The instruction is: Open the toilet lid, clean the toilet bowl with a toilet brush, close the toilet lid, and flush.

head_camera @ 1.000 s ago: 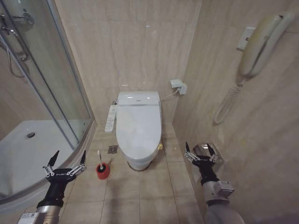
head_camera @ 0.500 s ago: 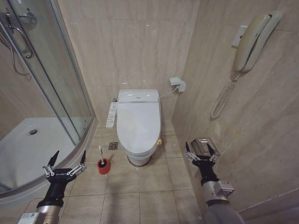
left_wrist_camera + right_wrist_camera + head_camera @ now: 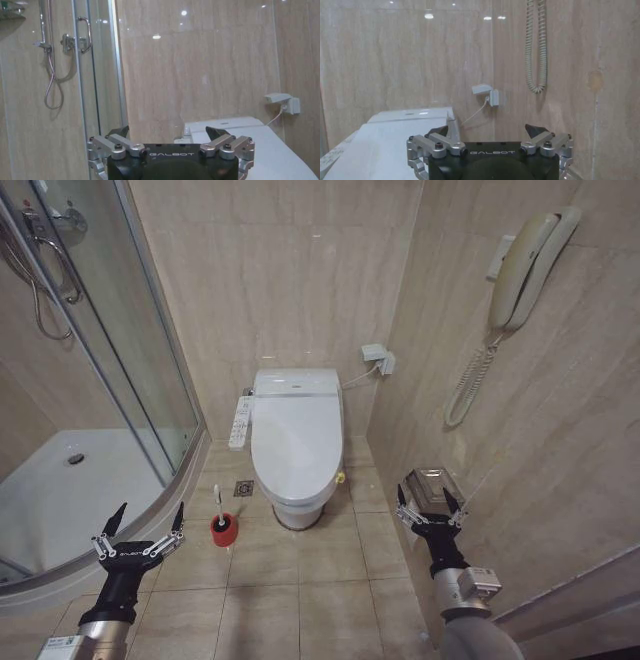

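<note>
Against the back wall stands the toilet bowl [image 3: 290, 505], white and low on the tiled floor [image 3: 300, 600]. The toilet lid [image 3: 297, 442] is down flat on top of it, all shut. A white button panel [image 3: 240, 423] sticks out along the robot's left side of the bowl. The toilet brush [image 3: 222, 520] stands up straight in its little red holder on the floor, near the bowl, between it and the shower tray [image 3: 60, 490].

Low on the left, the left gripper [image 3: 139, 525] hangs in the air over the edge of the shower tray. Its fingers [image 3: 114, 520] are spread wide apart and hold nothing. They touch nothing too. It is well apart from the brush and the bowl.

Low on the right, the right gripper [image 3: 429, 502] hangs in the air close to the side wall, in front of a shiny paper holder [image 3: 432, 480]. Its fingers [image 3: 401, 498] are spread wide as well and are empty.

Up on the side wall hangs a phone [image 3: 528, 265] with a curly cord [image 3: 468, 385]. A glass shower door [image 3: 110, 350] stands on the left.

From the left wrist view, the left gripper [image 3: 171, 135] points at the back wall, between the shower door and the lid [image 3: 260, 146].
</note>
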